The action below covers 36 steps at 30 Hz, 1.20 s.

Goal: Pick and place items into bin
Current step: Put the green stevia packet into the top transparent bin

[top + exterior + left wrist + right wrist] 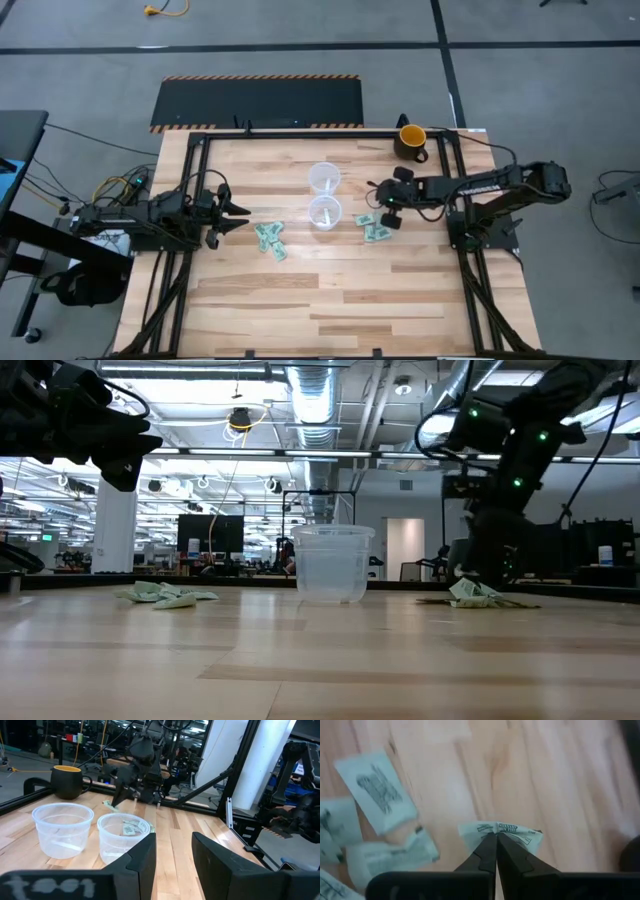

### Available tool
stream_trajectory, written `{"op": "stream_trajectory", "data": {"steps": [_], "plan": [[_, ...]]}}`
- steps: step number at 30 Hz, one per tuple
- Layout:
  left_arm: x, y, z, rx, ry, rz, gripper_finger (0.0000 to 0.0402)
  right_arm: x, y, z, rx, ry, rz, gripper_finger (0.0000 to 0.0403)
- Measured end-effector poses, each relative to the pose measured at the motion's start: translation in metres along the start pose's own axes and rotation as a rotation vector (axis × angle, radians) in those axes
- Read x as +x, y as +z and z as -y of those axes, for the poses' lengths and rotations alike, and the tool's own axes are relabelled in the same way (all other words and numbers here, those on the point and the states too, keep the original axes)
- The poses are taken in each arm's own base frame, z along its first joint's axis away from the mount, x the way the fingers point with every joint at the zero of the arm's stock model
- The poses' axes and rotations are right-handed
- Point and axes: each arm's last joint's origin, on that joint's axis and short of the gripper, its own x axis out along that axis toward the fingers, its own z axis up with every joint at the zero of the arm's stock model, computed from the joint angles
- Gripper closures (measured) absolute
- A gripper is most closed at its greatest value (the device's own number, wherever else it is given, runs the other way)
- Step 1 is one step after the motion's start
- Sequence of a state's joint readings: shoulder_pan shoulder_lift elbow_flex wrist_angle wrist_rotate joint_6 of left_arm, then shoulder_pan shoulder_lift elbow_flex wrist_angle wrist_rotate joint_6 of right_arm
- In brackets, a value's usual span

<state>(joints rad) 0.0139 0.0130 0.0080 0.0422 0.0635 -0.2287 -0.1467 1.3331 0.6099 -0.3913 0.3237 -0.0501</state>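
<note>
Small crumpled green-and-white packets, printed dark text, lying flat on counter in two clusters. Left cluster (270, 240): few packets overlapping, at 8 o'clock from near clear tub (325, 212). Right cluster (373, 230): few packets at 3 o'clock from same tub, loosely touching. One packet (500, 833) pinched at its edge between closed tips of right claw (496, 836), slightly creased, beside right cluster. Two clear tubs, near one and far tub (324, 178), stand upright mid-counter.
</note>
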Motion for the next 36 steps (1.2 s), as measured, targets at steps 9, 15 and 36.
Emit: {"op": "stream_trajectory", "data": {"steps": [9, 15, 36], "plan": [[0.000, 0.000, 0.000, 0.000, 0.000, 0.000, 0.0288, -0.019, 0.035, 0.008, -0.035, -0.012, 0.126, 0.0402], [0.000, 0.000, 0.000, 0.000, 0.000, 0.000, 0.0288, -0.031, 0.058, 0.013, -0.071, -0.027, 0.253, 0.0402], [0.000, 0.000, 0.000, 0.000, 0.000, 0.000, 0.0287, -0.047, 0.096, 0.047, -0.016, -0.007, 0.616, 0.0403]]}}
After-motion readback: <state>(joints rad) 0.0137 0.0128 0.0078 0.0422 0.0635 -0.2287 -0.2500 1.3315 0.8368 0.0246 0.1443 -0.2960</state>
